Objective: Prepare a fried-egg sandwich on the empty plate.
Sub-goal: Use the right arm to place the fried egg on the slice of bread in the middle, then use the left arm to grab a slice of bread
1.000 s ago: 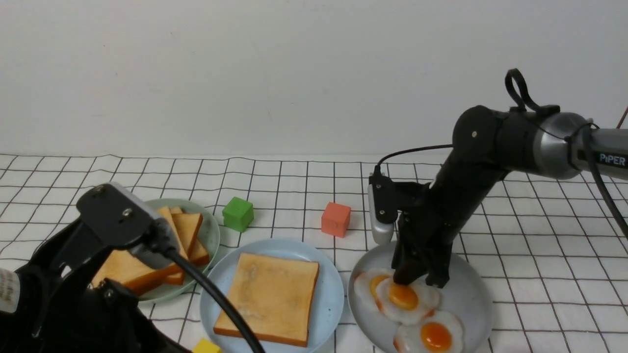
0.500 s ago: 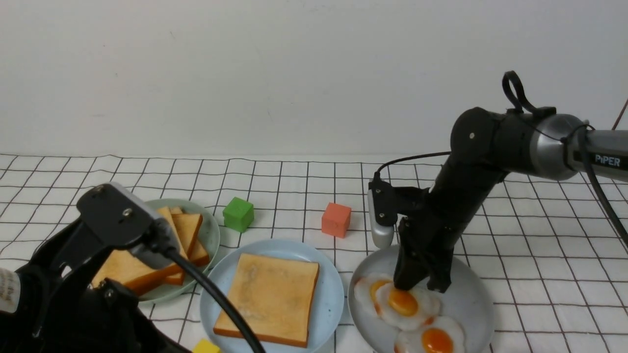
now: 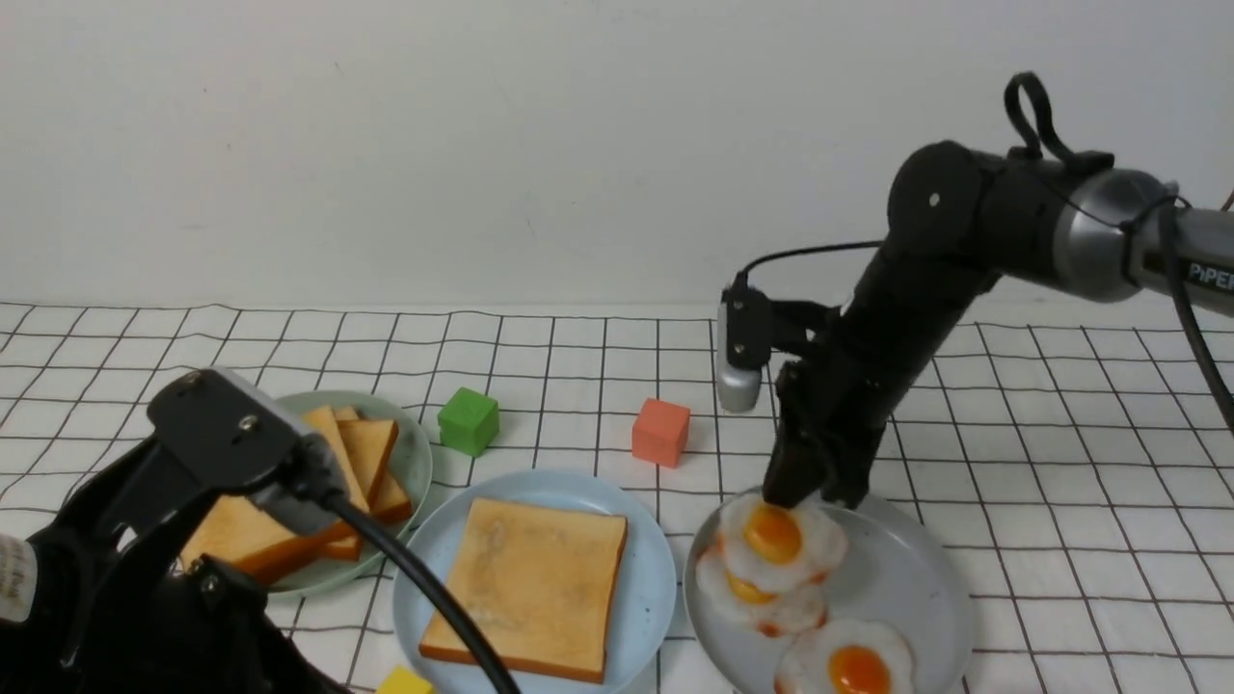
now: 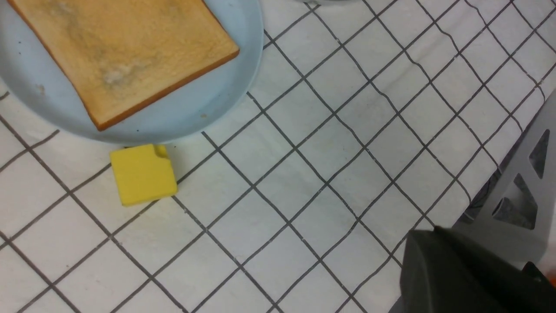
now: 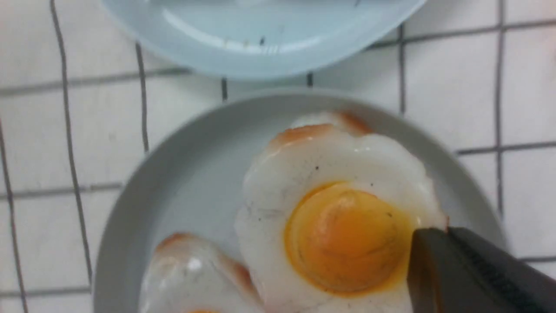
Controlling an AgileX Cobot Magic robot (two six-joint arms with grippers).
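The pale blue plate (image 3: 648, 578) sits front centre with one golden toast slice (image 3: 530, 583) flat on it; both also show in the left wrist view, plate (image 4: 217, 100) and toast (image 4: 121, 52). My right gripper (image 3: 810, 496) is shut on the far edge of a fried egg (image 3: 776, 540) and holds it tilted just above the grey plate (image 3: 906, 578). The right wrist view shows the gripper (image 5: 445, 232) pinching the egg (image 5: 339, 208) at its rim. My left gripper (image 4: 434, 230) is shut and empty, high near the table's front edge.
Two more eggs lie on the grey plate, one (image 3: 762, 602) under the lifted egg and one (image 3: 848, 665) nearer. A pale green plate (image 3: 415, 463) holds several toast slices (image 3: 280, 525). Green cube (image 3: 469, 420), red cube (image 3: 660, 431), yellow cube (image 4: 143, 174).
My right gripper has risen and drawn back with the egg in it, lifting the egg off the other eggs on the grey plate. The left arm has barely moved.
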